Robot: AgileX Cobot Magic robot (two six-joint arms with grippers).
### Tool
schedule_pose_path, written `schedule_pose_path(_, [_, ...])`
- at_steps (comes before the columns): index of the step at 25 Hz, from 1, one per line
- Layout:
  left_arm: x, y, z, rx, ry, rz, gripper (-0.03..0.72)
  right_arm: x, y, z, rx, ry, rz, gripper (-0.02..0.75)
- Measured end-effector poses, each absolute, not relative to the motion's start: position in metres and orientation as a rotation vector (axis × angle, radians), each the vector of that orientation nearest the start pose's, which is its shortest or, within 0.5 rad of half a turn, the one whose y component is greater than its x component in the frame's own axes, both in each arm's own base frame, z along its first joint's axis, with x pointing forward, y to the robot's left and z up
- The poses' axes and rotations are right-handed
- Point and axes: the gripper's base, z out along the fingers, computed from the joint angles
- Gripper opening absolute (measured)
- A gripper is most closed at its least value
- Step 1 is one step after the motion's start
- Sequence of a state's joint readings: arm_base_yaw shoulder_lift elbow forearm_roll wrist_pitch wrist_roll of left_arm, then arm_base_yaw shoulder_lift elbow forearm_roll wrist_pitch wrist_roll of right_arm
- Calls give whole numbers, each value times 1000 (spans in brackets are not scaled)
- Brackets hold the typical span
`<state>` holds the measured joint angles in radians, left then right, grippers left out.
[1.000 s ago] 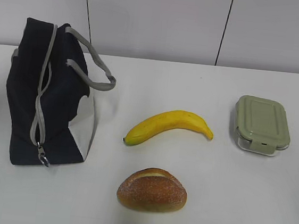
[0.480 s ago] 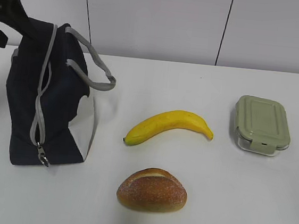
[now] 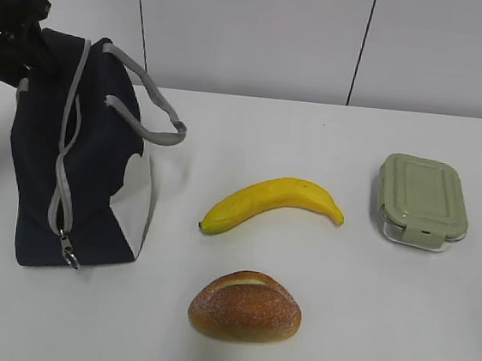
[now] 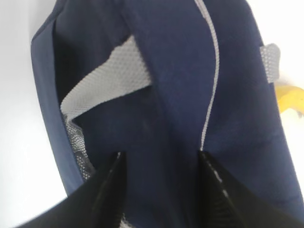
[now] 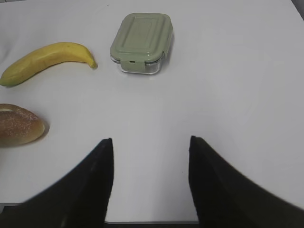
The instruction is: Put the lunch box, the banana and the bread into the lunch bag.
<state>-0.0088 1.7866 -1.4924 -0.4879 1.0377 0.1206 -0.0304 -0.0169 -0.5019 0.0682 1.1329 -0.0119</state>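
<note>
Exterior: I see the lunch bag (image 3: 80,155) standing unzipped at the table's (image 3: 314,136) left, with the banana (image 3: 271,203), bread (image 3: 245,306) and lunch box (image 3: 421,202) spread out on the table to its right.

Left wrist: my left fingers (image 4: 111,183) straddle the bag's top fabric; I can't tell whether they pinch it.

Right wrist: my right fingers (image 5: 97,180) hover apart, holding nothing.

- Lighting's bright and even, and the white counter (image 3: 314,136) is nearly washed out.
- Only soft, faint shadows under the bread (image 3: 246,306) and banana (image 3: 273,203).
- The left wrist view is blurry, with the lunch bag (image 4: 180,95) fabric too close to focus.
- The right wrist view is sharp.
</note>
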Motion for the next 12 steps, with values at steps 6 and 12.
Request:
schedule_pose_path(6, [379, -42, 284, -83, 2724, -642, 199, -11, 6, 272, 12, 2096, 57, 406])
schedule_pose_path(12, [379, -43, 285, -93, 2720, -661, 50, -11, 6, 272, 12, 2096, 57, 405])
